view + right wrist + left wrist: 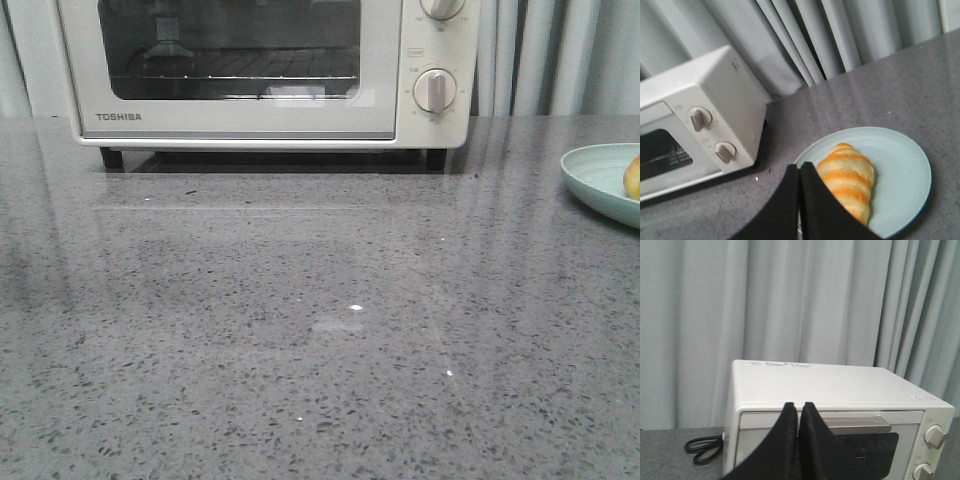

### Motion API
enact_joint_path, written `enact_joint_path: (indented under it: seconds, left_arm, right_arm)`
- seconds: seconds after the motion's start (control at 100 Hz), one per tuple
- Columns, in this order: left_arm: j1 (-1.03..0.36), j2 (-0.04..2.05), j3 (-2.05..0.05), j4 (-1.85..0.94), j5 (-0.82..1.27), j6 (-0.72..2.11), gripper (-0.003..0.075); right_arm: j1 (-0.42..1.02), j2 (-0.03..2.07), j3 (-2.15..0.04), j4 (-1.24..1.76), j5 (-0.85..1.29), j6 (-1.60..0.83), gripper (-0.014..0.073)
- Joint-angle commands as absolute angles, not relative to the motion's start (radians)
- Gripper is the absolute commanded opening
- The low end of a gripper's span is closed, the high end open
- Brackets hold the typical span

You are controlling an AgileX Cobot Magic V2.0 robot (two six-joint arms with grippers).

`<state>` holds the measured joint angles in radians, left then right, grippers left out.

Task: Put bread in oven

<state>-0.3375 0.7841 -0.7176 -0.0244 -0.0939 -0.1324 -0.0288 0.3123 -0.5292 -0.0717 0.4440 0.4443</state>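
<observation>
The cream-white Toshiba oven point(260, 70) stands at the back of the grey counter with its glass door closed. It also shows in the left wrist view point(840, 390) and the right wrist view point(695, 125). The bread point(847, 177), a golden roll with orange ridges, lies on a pale blue plate point(905, 170); only its edge point(633, 177) shows at the far right of the front view. My left gripper point(797, 407) is shut and empty, held high in front of the oven's door. My right gripper point(800, 170) is shut and empty, above the plate's near rim beside the bread.
The plate's rim point(600, 180) sits at the front view's right edge. A black power cord point(702, 447) lies coiled beside the oven. Grey curtains point(790, 300) hang behind. Neither arm shows in the front view.
</observation>
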Motion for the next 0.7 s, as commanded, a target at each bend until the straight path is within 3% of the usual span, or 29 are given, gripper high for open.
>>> enact_joint_path:
  seconds: [0.0,0.25,0.69]
  left_arm:
    - [-0.366,0.859,-0.806,-0.021,-0.167,-0.142,-0.0021]
    - [-0.373,1.077,-0.952,-0.021,-0.158,-0.142,-0.0021]
    - [-0.431,1.362,-1.147,-0.025,-0.086,-0.142,-0.0021]
  right_arm:
    - [-0.013,0.407,-0.632,-0.077,0.472,0.388,-0.0067]
    - [-0.011,0.558,-0.775,-0.077,0.562,0.359,-0.0067]
    - [-0.011,0.579,-0.805,-0.077,0.569,0.350,-0.0067]
